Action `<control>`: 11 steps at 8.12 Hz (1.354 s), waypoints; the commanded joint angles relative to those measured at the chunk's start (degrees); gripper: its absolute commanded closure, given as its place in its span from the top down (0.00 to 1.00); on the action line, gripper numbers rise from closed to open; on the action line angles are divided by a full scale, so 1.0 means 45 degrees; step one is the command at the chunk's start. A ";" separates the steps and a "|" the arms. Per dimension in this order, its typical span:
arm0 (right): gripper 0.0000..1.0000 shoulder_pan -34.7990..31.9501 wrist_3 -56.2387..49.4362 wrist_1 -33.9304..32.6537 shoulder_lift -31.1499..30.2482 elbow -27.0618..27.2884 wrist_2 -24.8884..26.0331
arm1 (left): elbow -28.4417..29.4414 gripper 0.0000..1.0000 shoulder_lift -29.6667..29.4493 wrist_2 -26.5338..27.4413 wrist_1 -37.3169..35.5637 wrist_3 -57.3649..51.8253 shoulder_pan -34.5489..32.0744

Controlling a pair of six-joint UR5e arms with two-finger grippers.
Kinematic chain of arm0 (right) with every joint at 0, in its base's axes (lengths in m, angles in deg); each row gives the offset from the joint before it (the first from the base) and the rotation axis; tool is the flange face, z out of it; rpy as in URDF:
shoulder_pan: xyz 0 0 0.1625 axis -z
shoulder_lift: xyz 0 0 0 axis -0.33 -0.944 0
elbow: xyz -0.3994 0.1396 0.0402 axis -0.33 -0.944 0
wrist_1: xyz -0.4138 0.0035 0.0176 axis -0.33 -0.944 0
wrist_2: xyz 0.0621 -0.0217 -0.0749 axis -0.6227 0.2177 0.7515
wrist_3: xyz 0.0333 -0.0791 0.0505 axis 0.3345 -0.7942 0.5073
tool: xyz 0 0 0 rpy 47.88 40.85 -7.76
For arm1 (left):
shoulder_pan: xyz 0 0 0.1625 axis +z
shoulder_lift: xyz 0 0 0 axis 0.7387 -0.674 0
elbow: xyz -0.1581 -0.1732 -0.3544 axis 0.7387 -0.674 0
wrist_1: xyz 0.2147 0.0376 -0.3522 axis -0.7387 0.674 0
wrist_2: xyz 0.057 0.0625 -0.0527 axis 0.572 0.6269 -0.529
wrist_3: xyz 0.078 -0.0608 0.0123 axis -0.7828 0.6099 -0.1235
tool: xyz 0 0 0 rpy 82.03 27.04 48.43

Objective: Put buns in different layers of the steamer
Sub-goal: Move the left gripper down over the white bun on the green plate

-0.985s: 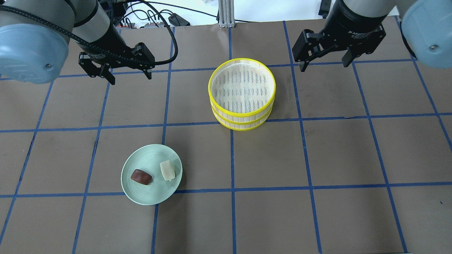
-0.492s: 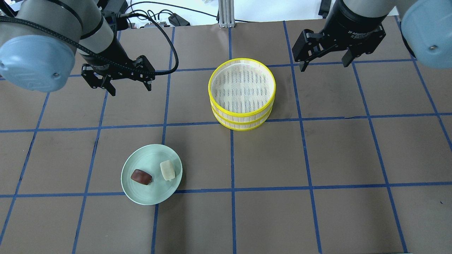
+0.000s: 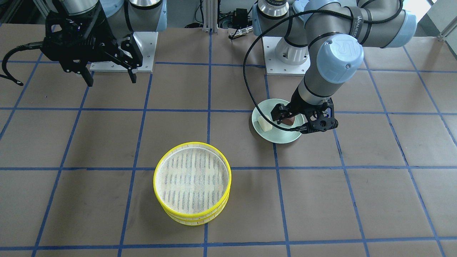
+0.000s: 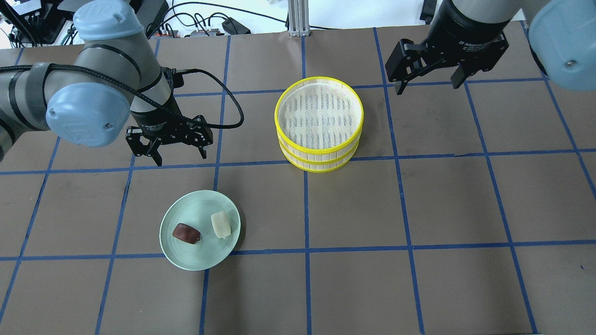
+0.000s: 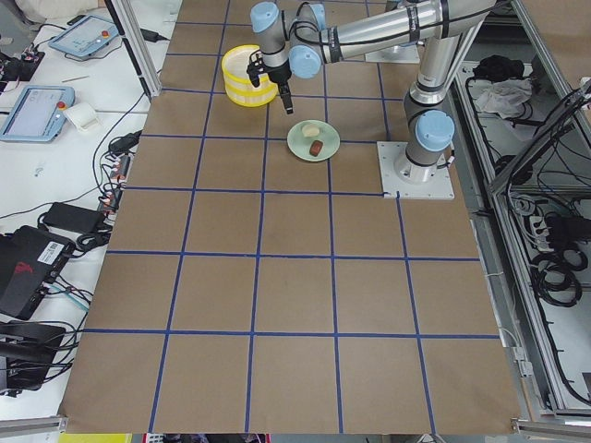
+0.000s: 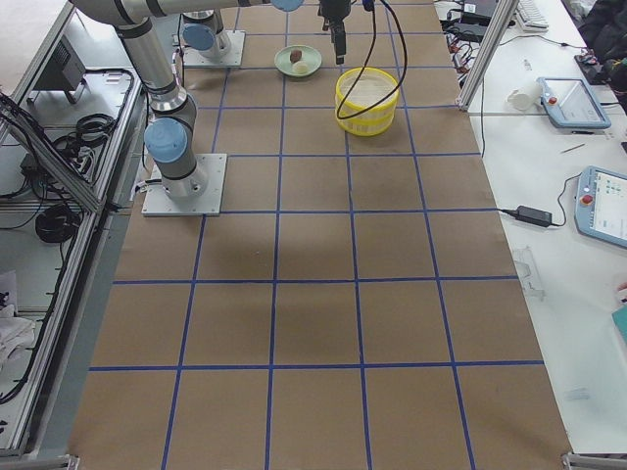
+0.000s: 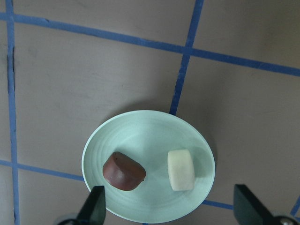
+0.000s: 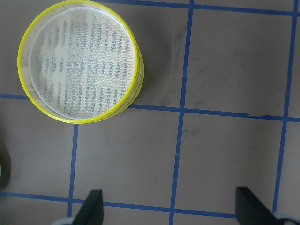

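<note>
The dark brown bun [image 4: 186,233] and the cream-white bun [image 4: 220,224] lie side by side on a pale green plate [image 4: 200,204]. Both also show in the left wrist view, the brown bun [image 7: 123,170] left of the cream one [image 7: 181,169]. The two steamer layers [image 4: 319,158] stand stacked and empty at mid-table, and show in the right wrist view [image 8: 79,65]. My left gripper [image 4: 181,159] is open and empty, in the air just short of the plate. My right gripper [image 4: 426,88] is open and empty, high to the right of the steamer.
The table is covered in brown paper with a blue tape grid. Cables and a metal post [image 4: 298,18] sit at the back edge. The left arm's cable [image 4: 223,100] loops toward the steamer. In the front-facing view the left gripper [image 3: 303,119] partly covers the plate.
My left arm has moved forward and lower toward the plate, its gripper still open. The right arm, the buns and the steamer have not moved.
</note>
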 commanded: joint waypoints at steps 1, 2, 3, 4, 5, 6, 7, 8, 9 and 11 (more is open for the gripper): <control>1.00 0.0000 -0.0004 -0.0027 0.0019 0.0001 0.0001 | -0.0132 0.90 -0.0750 -0.0713 0.0856 0.0749 -0.0055; 1.00 0.0000 -0.0004 -0.0007 0.0000 0.0020 0.0078 | -0.0132 0.90 -0.1101 -0.1066 0.0856 0.0750 -0.0094; 1.00 0.0000 -0.0004 -0.0046 0.0019 0.0021 0.0021 | -0.0152 0.90 -0.1337 -0.1108 0.0856 0.0788 -0.0094; 1.00 0.0000 -0.0004 -0.0007 0.0019 0.0040 0.0020 | -0.0384 0.89 -0.1455 -0.1070 0.0856 0.0827 -0.0094; 1.00 0.0000 -0.0004 -0.0026 0.0019 0.0040 0.0078 | -0.0696 0.83 -0.1476 -0.1031 0.0837 0.0828 -0.0094; 1.00 0.0000 -0.0004 -0.0007 0.0019 0.0040 0.0079 | -0.0834 0.79 -0.1534 -0.1050 0.0798 0.0828 -0.0094; 1.00 0.0000 -0.0004 -0.0007 0.0019 0.0040 0.0098 | -0.0816 0.79 -0.1844 -0.1069 0.0759 0.0847 -0.0094; 1.00 0.0000 -0.0004 -0.0007 0.0019 0.0059 0.0040 | -0.0816 0.79 -0.2060 -0.1108 0.0739 0.0847 -0.0094; 1.00 0.0000 0.0015 -0.0007 0.0019 0.0118 0.0020 | -0.0835 0.79 -0.2120 -0.1051 0.0739 0.0847 -0.0094; 1.00 0.0000 0.0016 -0.0026 0.0019 0.0157 0.0040 | -0.0952 0.79 -0.2198 -0.1089 0.0720 0.0886 -0.0075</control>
